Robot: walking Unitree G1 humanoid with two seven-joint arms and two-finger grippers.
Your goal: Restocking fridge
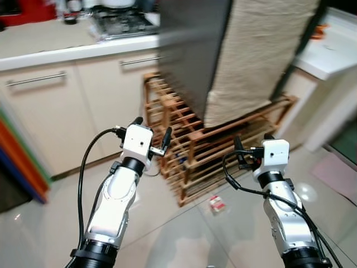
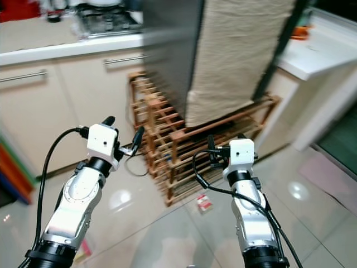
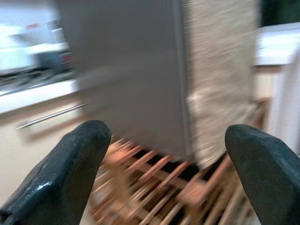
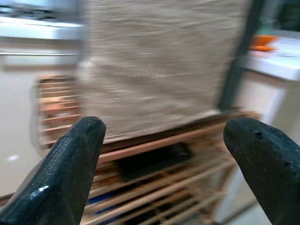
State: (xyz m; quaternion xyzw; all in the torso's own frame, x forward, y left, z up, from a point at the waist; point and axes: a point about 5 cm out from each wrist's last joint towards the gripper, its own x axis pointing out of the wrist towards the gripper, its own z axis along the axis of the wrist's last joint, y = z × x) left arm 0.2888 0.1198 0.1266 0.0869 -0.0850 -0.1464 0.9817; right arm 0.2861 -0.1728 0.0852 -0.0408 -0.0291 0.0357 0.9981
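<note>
A tall grey fridge (image 1: 189, 50) with a beige woven cloth (image 1: 262, 50) hanging over its front stands on a low wooden rack (image 1: 189, 151) straight ahead. The picture is blurred. My left gripper (image 1: 152, 127) is held up in front of the rack's left end, open and empty. My right gripper (image 1: 252, 139) is raised before the rack's right part, also open with nothing between its fingers. In the left wrist view the two black fingers (image 3: 70, 173) frame the fridge's grey side. Through the right wrist view's fingers (image 4: 70, 164) I see the cloth and the rack.
Cream cabinets (image 1: 44, 106) under a worktop with a stove (image 1: 120, 22) run along the left. A white counter (image 1: 329, 53) stands at the right. A small red and white packet (image 1: 217, 204) lies on the glossy tile floor by the rack. A coloured striped edge (image 1: 17, 162) is at far left.
</note>
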